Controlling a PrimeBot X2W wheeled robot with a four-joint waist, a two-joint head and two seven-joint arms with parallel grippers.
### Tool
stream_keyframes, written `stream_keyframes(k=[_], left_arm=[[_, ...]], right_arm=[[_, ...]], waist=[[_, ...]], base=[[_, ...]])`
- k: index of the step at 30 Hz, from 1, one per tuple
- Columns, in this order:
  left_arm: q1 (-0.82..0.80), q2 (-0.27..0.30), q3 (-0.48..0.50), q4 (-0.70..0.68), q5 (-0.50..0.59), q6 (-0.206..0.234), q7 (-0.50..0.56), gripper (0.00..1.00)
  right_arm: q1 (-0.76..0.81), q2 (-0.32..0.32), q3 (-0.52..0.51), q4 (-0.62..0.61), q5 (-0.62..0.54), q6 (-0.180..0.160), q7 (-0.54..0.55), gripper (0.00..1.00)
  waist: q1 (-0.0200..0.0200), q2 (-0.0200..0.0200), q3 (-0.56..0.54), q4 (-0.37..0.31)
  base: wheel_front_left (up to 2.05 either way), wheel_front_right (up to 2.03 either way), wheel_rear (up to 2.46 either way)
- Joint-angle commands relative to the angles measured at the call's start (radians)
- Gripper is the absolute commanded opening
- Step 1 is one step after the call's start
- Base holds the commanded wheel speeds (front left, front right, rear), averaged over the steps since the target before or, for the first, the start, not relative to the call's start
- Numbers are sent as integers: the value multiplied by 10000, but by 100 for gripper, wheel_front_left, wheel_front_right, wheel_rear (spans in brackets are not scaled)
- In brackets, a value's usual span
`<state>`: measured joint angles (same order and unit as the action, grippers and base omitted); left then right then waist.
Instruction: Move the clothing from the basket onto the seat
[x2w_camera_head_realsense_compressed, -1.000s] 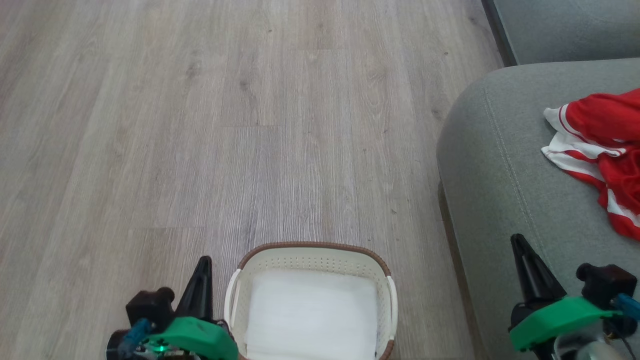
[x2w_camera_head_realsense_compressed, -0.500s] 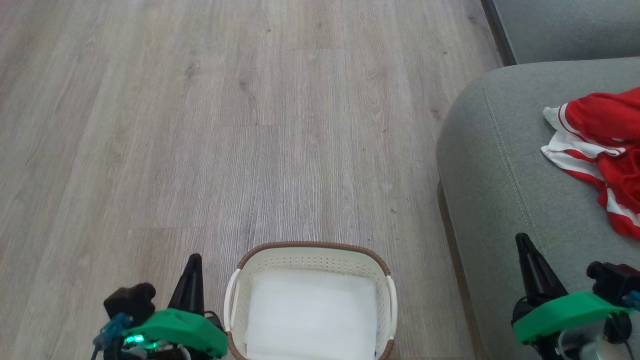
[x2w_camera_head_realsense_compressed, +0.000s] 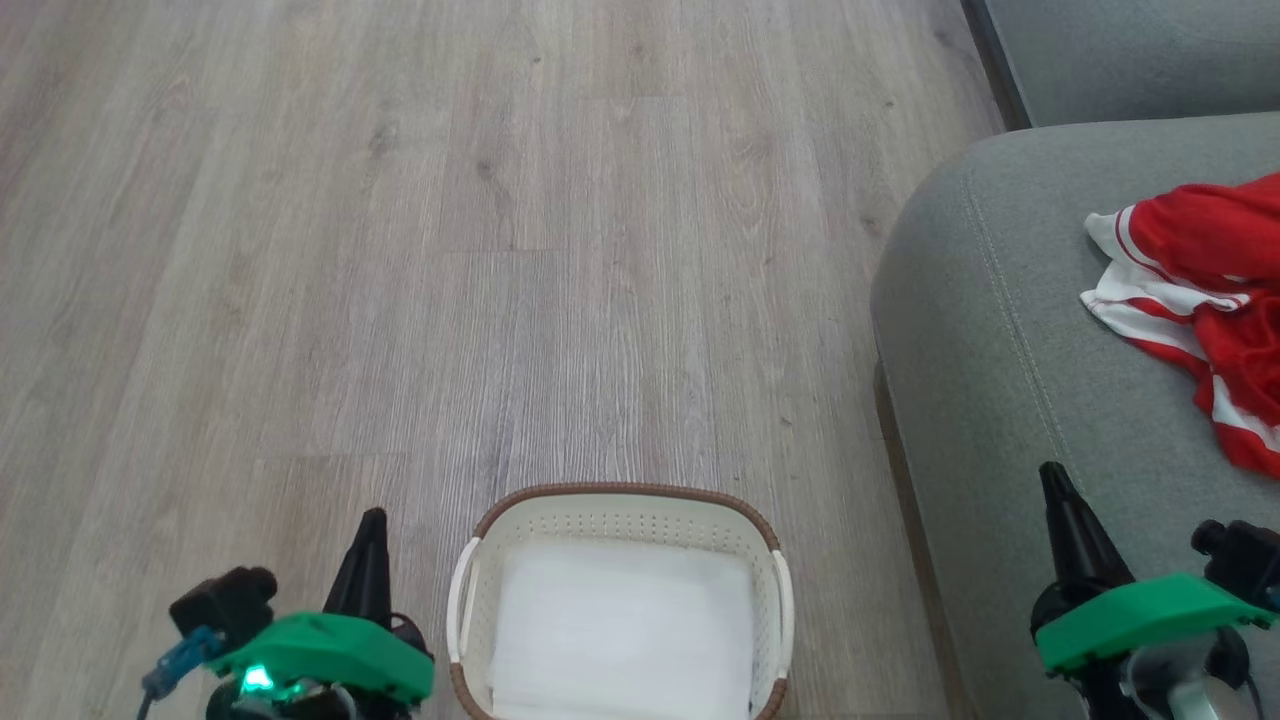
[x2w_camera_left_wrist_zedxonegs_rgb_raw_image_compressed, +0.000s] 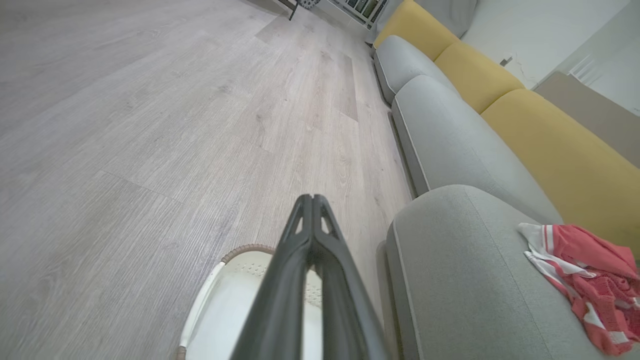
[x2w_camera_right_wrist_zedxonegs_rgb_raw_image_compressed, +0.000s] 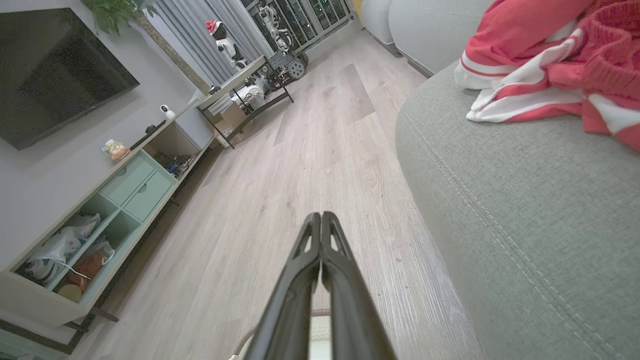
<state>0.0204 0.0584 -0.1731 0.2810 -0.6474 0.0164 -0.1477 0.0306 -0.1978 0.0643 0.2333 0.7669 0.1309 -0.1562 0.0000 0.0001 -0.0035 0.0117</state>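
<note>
Where the basket (x2w_camera_head_realsense_compressed: 620, 522) stands on the wood-grain floor (x2w_camera_head_realsense_compressed: 400, 250), it holds a flat white liner sheet (x2w_camera_head_realsense_compressed: 620, 630) (paper or cloth, hard to tell). Basket: oval, perforated cream plastic, brown woven-look rim. Clothing (x2w_camera_head_realsense_compressed: 1200, 290) — crumpled red fabric, white stripes — lies on the grey-green seat (x2w_camera_head_realsense_compressed: 1000, 350). Left gripper (x2w_camera_left_wrist_zedxonegs_rgb_raw_image_compressed: 312, 199) and right gripper (x2w_camera_right_wrist_zedxonegs_rgb_raw_image_compressed: 320, 215): fingers pressed together, holding nothing.
</note>
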Motion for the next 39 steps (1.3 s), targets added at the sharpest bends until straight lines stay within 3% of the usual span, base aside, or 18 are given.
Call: stream_keyframes(k=[1,39], left_arm=[[-567,32,315,-340,-282,-86,67,0],[-871,20,1365,-349,-4336,-682,1122,0]], right_arm=[[-549,-62,-101,-271,267,1,112,0],[-902,549,-755,-108,3830,0,1168,0]], waist=[[0,-1,1,-2],[0,-1,29,-51]], base=[[0,0,0],[0,0,0]])
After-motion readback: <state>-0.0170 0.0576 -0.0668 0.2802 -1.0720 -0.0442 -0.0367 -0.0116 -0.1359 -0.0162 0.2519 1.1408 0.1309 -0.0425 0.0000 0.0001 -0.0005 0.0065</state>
